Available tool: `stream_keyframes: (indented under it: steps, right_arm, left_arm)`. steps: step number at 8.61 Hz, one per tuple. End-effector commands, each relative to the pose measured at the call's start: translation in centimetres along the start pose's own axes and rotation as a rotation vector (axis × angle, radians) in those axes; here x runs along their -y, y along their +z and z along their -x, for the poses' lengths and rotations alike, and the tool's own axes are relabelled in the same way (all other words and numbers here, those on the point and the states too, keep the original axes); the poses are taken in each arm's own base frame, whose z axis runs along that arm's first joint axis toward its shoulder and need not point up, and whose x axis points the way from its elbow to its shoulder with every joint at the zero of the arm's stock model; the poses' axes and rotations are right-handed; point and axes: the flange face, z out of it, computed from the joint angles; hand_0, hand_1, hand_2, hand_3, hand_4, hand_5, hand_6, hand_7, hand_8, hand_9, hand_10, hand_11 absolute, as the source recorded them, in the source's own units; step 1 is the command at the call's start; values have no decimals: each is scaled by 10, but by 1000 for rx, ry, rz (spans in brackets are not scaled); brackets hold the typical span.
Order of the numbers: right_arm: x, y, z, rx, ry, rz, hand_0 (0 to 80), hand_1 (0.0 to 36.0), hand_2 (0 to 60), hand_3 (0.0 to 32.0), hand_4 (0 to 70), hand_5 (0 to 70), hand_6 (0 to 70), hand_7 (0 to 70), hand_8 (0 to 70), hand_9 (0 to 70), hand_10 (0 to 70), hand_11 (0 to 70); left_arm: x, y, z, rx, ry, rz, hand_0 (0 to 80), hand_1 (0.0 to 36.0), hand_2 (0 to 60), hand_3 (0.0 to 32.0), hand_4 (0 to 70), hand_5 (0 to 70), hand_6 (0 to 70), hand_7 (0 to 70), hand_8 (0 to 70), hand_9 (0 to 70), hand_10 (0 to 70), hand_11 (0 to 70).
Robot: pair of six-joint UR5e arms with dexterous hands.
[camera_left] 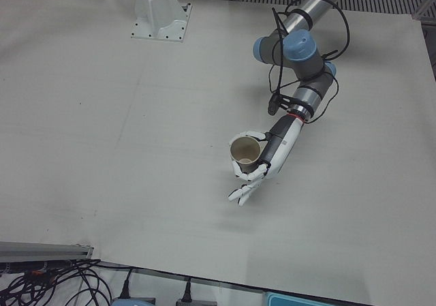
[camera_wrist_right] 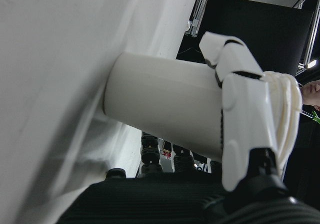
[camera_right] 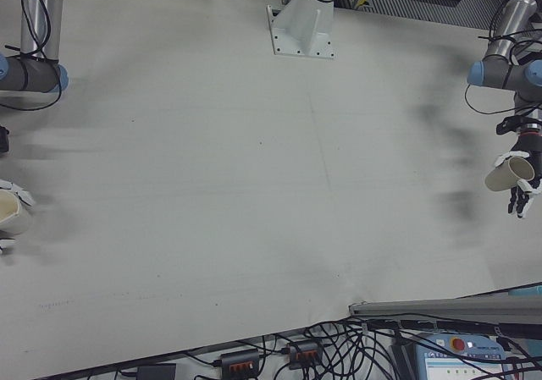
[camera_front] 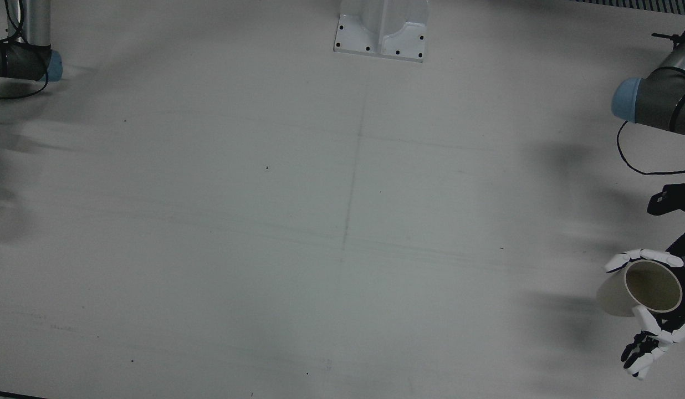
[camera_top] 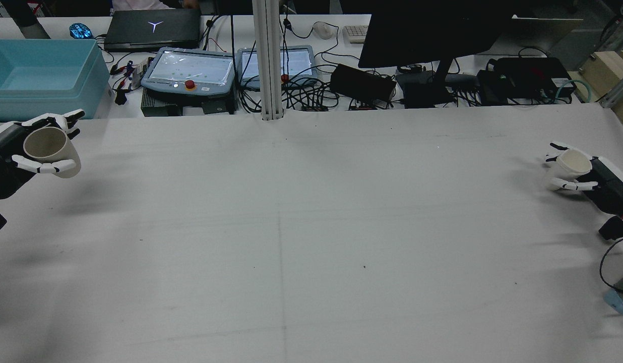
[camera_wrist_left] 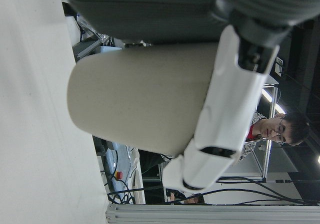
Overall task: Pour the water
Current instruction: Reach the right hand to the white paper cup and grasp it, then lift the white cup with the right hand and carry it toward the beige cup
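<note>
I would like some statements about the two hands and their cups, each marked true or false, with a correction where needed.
1. The left hand holds a beige cup. True.
2. The right hand is open and holds nothing. False: it is shut on a white cup.
3. The two cups touch at the middle of the table. False: they are far apart, near opposite edges.
4. The beige cup is lifted off the table. True.

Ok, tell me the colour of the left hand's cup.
Beige cup, seen best in the left-front view.
</note>
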Motion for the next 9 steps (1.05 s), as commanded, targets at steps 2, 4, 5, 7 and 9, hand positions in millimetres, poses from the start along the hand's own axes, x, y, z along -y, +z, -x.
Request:
stream_keyframes:
  steps: [2,4,5,7,9]
  right_arm:
    - [0,0,0,7,-1,-4,800,335,250,0,231,168,462,593,346,445,0,0]
    - [0,-1,-2,25,1,-12,800,344,272,0,293,196,558,700,457,589,4,31]
    - [0,-1,-2,27,1,-11,800,348,283,0,323,206,586,700,488,630,30,72]
    - [2,-3,-1,28,1,-16,800,353,296,0,340,211,601,700,502,648,38,83]
    - [4,-6,1,31,2,-18,800,360,295,0,319,213,587,700,487,627,31,75]
  left_arm:
    - [1,-2,-2,-3,0,0,800,360,600,0,337,700,167,105,105,33,50,116]
    - [1,-2,-1,-1,0,1,800,360,600,0,334,700,166,105,105,33,50,116]
    - [2,-2,-1,-1,0,-1,800,360,600,0,336,700,167,105,104,33,50,116]
    - [1,-1,1,2,1,-1,800,360,600,0,340,700,168,107,105,33,50,116]
    - [1,-1,1,2,1,1,800,360,600,0,342,700,170,109,106,34,52,119]
